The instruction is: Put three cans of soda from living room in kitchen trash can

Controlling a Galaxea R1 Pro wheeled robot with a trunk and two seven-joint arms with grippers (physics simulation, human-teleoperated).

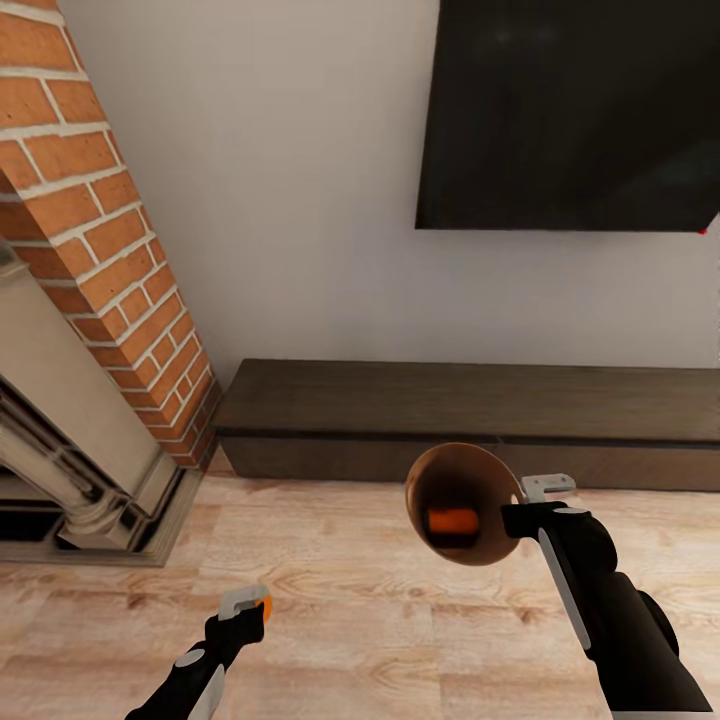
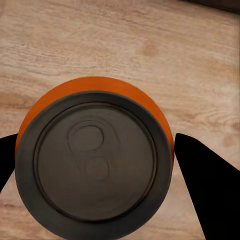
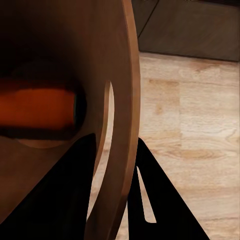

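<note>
1. We're in the living room, facing a white wall (image 1: 280, 200) with the black TV (image 1: 570, 110) mounted high on it and a long dark low cabinet (image 1: 470, 415) running beneath.
2. On the left stands the brick fireplace (image 1: 110, 260), its pale stone surround (image 1: 70, 420) slanting down to the light wood floor (image 1: 330, 600).
3. Left gripper (image 1: 245, 605) is low in the head view, and there's an orange soda can (image 1: 264, 604) peeking out at its tip.
4. The left wrist view makes it plain: that orange soda can (image 2: 95, 160) sits between the two black fingers (image 2: 210, 185), grey pull-tab top facing the camera, one finger on each side of it. The left gripper is clamped on the can, held above the wood floor (image 2: 150, 45).
5. Right gripper (image 1: 525, 500) is up beside the trash can (image 1: 480, 475), which is lifted off the floor and tipped so its glossy brown inside faces us.
6. In the right wrist view the fingers (image 3: 155, 195) straddle the trash can's thin brown rim (image 3: 125, 125), one inside, one outside: pinched on the wall.
7. And inside the bin, a second orange can (image 1: 452, 521) lies on its side at the bottom, seen too in the right wrist view (image 3: 40, 107).
</note>
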